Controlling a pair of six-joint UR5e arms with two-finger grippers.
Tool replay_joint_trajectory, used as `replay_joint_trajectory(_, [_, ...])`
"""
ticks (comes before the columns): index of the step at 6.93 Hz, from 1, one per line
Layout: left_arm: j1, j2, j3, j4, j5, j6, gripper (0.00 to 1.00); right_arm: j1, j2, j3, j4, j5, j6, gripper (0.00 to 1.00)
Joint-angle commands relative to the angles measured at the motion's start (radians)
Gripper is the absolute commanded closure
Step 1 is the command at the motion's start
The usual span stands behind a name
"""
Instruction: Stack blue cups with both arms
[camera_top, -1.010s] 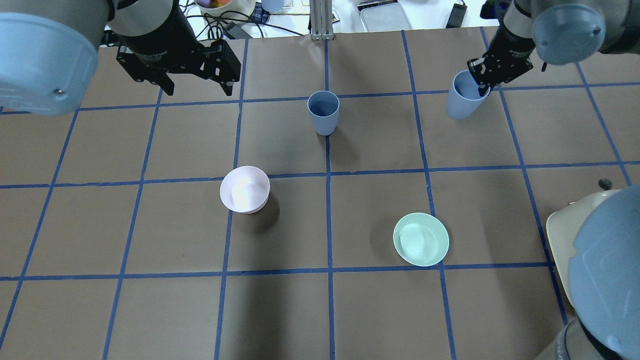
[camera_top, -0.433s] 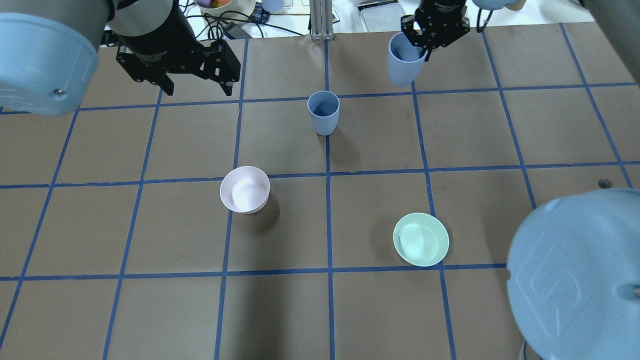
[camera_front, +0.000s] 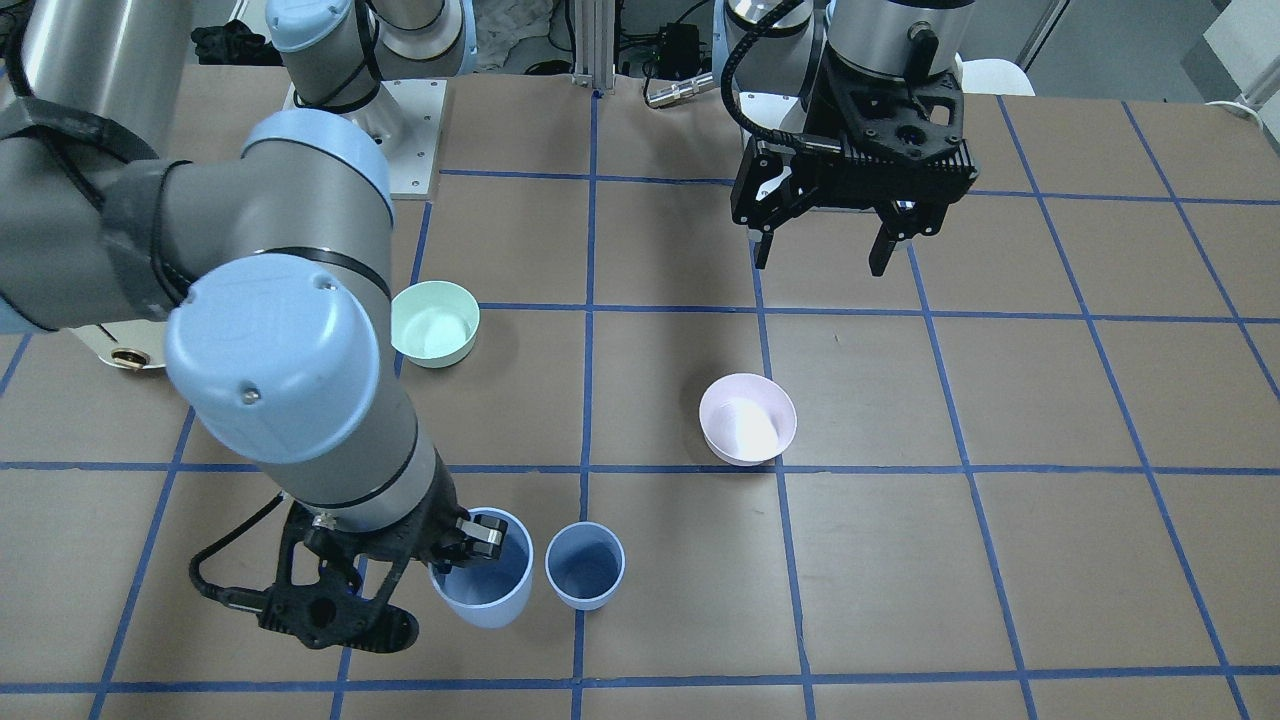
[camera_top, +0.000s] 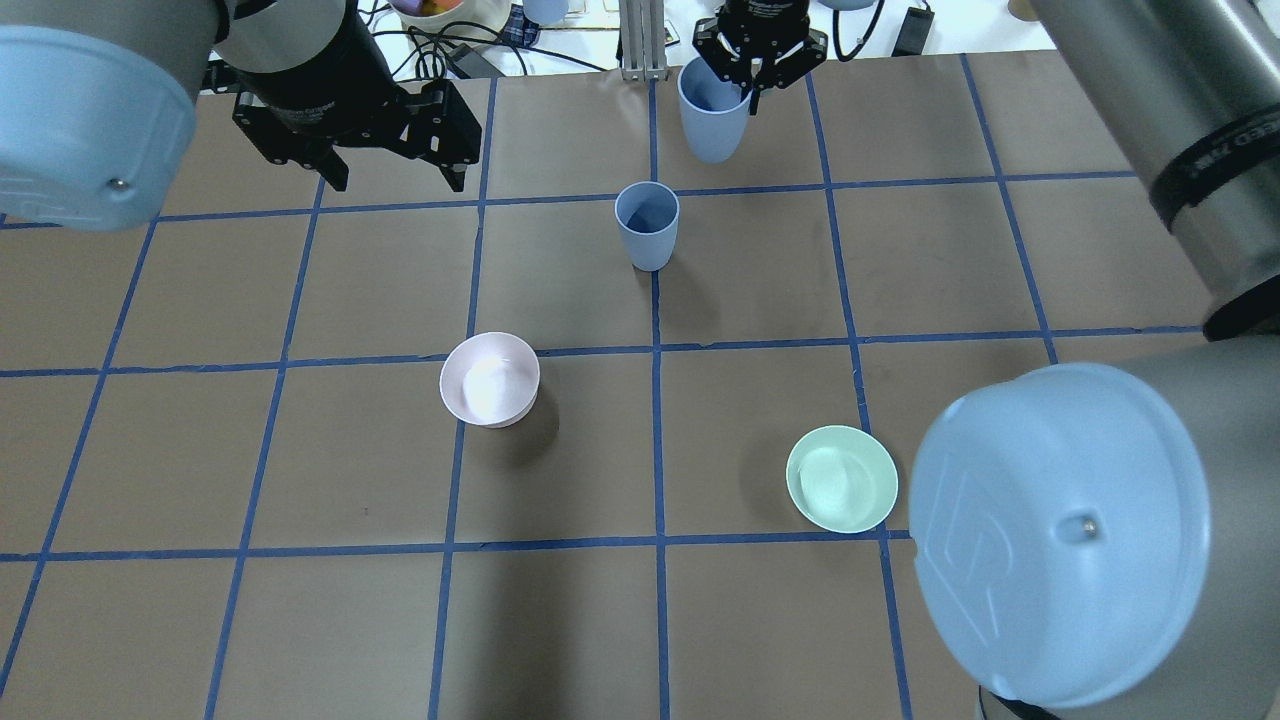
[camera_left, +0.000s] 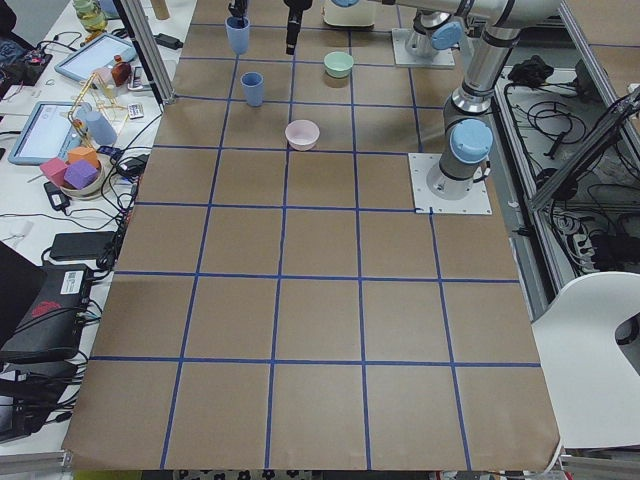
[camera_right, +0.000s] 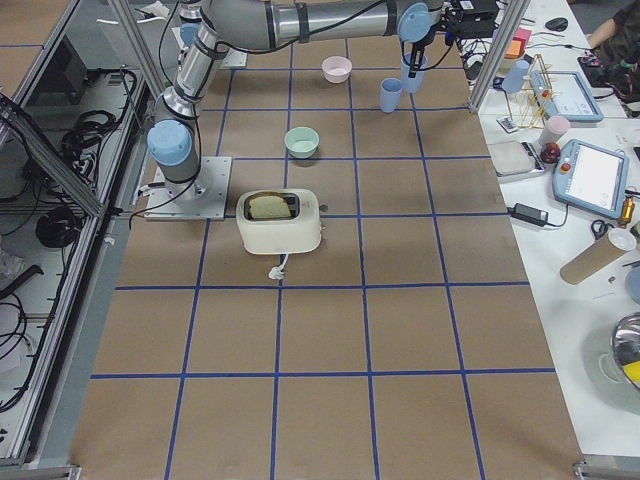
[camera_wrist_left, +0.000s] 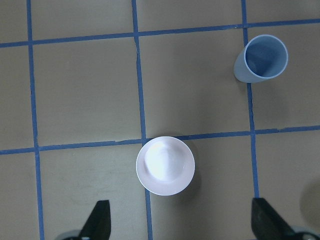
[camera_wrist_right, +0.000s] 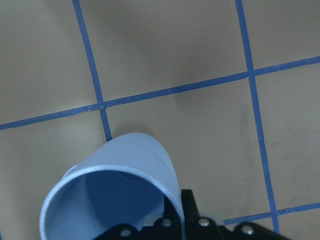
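Note:
One blue cup (camera_top: 647, 225) stands upright on the table near the far centre; it also shows in the front view (camera_front: 585, 565) and the left wrist view (camera_wrist_left: 262, 59). My right gripper (camera_top: 752, 82) is shut on the rim of the second blue cup (camera_top: 712, 112), one finger inside it. It holds this cup (camera_front: 482, 588) upright just beside the standing one, apart from it, and it shows at the lower left of the right wrist view (camera_wrist_right: 115, 190). My left gripper (camera_top: 397, 180) is open and empty, hovering at the far left (camera_front: 820, 262).
A pale pink bowl (camera_top: 490, 378) sits left of centre and a mint-green bowl (camera_top: 842, 478) right of centre. A cream toaster (camera_right: 280, 220) stands near the right arm's base. Cables and clutter lie beyond the table's far edge.
My right arm has swung left along the far edge with its cup, from the far right to just beyond the standing cup. The left arm has not moved.

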Motion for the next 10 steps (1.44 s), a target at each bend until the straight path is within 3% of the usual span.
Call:
replay_joint_trajectory(1, [0.0,0.001,0.0,0.0,0.003,0.0,0.0,0.039,0.024,-0.014,0.007,0.04,0.106,1.0])
replay_joint_trajectory(10, [0.001,0.001,0.002,0.002,0.004,0.0,0.0,0.087,0.079,-0.009,0.053,0.04,0.124,1.0])
